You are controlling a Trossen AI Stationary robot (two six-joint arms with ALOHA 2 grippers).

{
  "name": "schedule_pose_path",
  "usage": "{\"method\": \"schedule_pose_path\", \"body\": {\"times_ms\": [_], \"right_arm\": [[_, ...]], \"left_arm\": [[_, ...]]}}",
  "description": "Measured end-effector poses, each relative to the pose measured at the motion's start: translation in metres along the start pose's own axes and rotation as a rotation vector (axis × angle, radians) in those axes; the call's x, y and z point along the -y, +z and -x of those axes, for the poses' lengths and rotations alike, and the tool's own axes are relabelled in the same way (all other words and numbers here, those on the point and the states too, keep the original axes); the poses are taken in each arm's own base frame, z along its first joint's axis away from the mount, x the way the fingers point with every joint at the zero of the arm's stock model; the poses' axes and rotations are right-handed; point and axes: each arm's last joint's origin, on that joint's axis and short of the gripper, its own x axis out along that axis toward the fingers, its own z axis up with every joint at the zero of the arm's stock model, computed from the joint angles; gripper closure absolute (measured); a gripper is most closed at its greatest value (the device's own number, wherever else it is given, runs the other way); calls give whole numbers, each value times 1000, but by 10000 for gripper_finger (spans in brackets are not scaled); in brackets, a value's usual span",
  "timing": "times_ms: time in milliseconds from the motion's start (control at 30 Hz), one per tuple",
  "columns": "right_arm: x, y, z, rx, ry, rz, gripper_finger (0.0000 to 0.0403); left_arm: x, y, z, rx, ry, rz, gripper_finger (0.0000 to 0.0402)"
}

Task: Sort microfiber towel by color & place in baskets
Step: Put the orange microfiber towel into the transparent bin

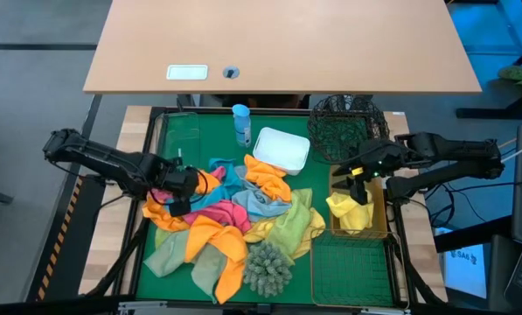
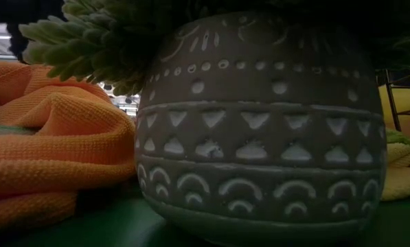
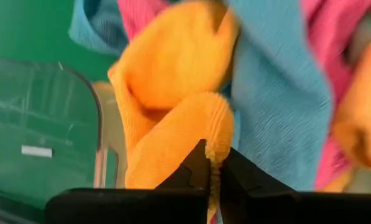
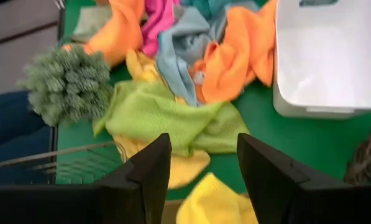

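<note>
- Left gripper (image 3: 211,177) clenched on a fold of orange towel (image 3: 173,93), at the towel pile's (image 1: 234,219) edge farthest from the gold basket (image 1: 358,219).
- Pinch narrow, right at the fold's ridge; teal towel (image 3: 278,99) and pink towel (image 3: 334,37) pressed against the orange one, so risk of dragging neighbours along.
- Best handled with a slow, straight lift until the orange cloth hangs free of the pile, then a pause to check nothing else clings.
- Clear tub (image 1: 180,131) just beside the clenched gripper, on the pile's side away from the gold basket; judged a likely destination, though which colour belongs there cannot be told.
- Right gripper (image 4: 204,180) released, fingers spread, hovering over the gold basket with a yellow towel (image 1: 352,210) lying in it.
- Pale green towel (image 4: 166,115) between the pile and the gold basket, close to the waiting right gripper; a fair next pick for that side.
- White tub (image 1: 282,149) and black mesh basket (image 1: 346,122) beyond the pile on the green counter (image 1: 169,271); second gold basket (image 1: 352,271) beside the first.
- Shaggy green clump in a patterned pot (image 2: 259,130) at the pile's near edge; worth keeping clear of during the lift.
- Many towels left in the pile, so sorting judged far from finished.
</note>
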Motion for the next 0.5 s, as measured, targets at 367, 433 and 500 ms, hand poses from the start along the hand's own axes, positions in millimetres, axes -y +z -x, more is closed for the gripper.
{"method": "schedule_pose_path", "body": {"times_ms": [367, 433, 500], "right_arm": [[-4, 13, -5, 105, 36, 8, 219], [-5, 16, -8, 110, 36, 26, 219], [-6, 18, -14, 98, 31, 43, 219]], "left_arm": [[-2, 38, 70, 301, 25, -5, 399], [-5, 43, 84, 370, 74, -19, 399], [-10, 48, 99, 434, 121, -17, 400]]}}
